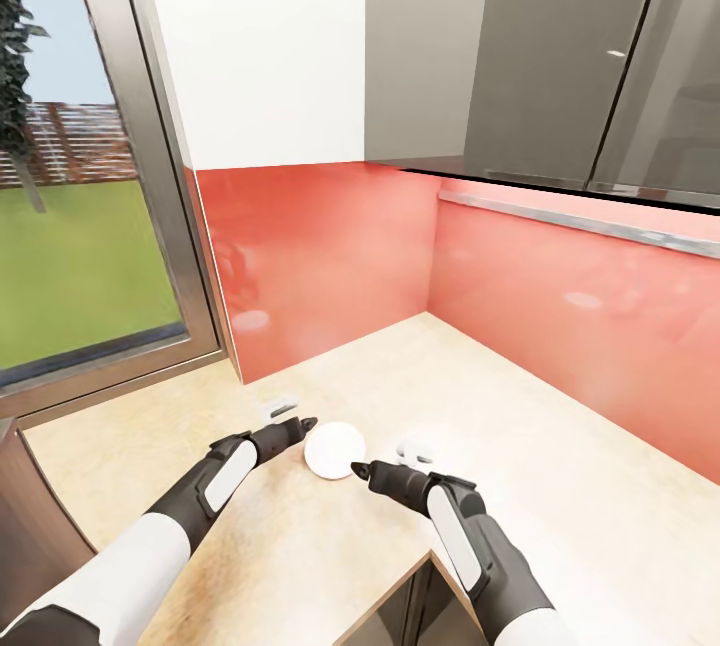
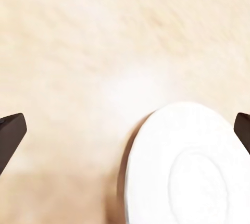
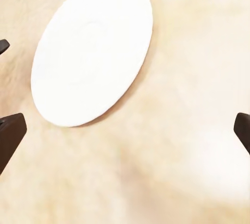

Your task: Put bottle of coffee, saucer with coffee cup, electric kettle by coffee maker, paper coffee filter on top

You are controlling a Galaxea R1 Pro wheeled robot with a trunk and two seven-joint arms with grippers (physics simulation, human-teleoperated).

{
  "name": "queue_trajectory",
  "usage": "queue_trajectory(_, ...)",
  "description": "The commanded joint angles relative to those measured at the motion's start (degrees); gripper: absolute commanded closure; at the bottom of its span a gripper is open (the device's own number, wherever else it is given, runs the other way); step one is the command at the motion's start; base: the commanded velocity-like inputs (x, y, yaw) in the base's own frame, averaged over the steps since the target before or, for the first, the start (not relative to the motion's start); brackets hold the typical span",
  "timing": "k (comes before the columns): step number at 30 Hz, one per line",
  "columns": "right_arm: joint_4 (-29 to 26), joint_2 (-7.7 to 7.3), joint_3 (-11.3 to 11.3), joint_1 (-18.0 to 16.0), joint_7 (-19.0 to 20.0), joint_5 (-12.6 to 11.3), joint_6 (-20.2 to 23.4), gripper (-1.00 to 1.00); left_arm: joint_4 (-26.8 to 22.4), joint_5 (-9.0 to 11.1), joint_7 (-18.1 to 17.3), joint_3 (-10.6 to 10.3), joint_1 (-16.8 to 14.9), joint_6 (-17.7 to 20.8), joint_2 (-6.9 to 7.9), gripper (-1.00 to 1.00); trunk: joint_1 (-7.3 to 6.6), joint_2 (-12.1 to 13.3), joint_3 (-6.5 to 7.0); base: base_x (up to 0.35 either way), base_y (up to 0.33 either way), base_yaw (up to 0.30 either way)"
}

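Hovering low over the pale speckled stone bench (image 1: 560, 486), I have the round white ceramic saucer (image 1: 334, 449) lying flat between my two sets of fingers. My left gripper (image 1: 296, 428) sits just beside its left rim, tips pointing toward it; my right gripper (image 1: 372, 472) is at its near right rim, so close in the head view that I cannot tell whether it touches. Through both wrist cameras my fingers show as dark tips at opposite edges of the frame, spread wide apart and holding nothing. A round saucer has no long axis, so either side would serve; I judge the two arms about equally near.

No coffee maker, cup or kettle shows on this stretch of bench. Glossy red backsplash (image 1: 330, 256) closes the corner behind, and a window (image 1: 80, 226) stands to the left. Open bench runs off to the right and back toward the corner. The bench's front edge cuts in close under my right forearm, so sliding the saucer toward me risks tipping it off.
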Motion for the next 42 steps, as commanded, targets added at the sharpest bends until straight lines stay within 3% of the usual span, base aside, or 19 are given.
queue_trajectory(1, 0.0, 0.02, 0.0, -0.1, 0.1, 0.1, 0.1, -1.0, -0.1, 0.3, 0.0, -0.2, -0.1, 0.1, 0.06, -1.0, 0.04, -0.1, -0.13, 0.0, 0.0, 0.0)
queue_trajectory(5, 0.0, 0.02, 0.0, -0.7, -0.1, 0.1, -1.6, -1.0, -0.1, 0.6, 0.0, -0.2, -0.2, 0.1, 0.12, -1.0, 0.04, -0.1, -0.13, 0.0, 0.0, 0.0)
queue_trajectory(15, 3.9, 0.02, -0.1, -7.2, -0.4, 0.0, -3.9, -1.0, 0.0, 0.7, 0.0, -0.1, -0.2, 0.1, 0.08, -1.0, 0.04, -0.1, -0.13, 0.0, 0.0, 0.0)
queue_trajectory(34, 4.5, 0.02, -0.5, -8.0, -0.1, -0.1, -5.4, -1.0, -0.8, 0.3, 0.0, -0.2, 0.1, 0.1, 0.1, -1.0, 0.04, -0.1, -0.14, 0.0, 0.0, 0.0)
queue_trajectory(42, 4.5, 0.02, -2.8, -8.0, -0.2, -2.0, -5.4, -1.0, -0.9, 0.3, 0.0, -0.1, 0.1, 0.1, 0.01, -1.0, 0.04, -0.1, -0.47, 0.0, 0.0, 0.072)
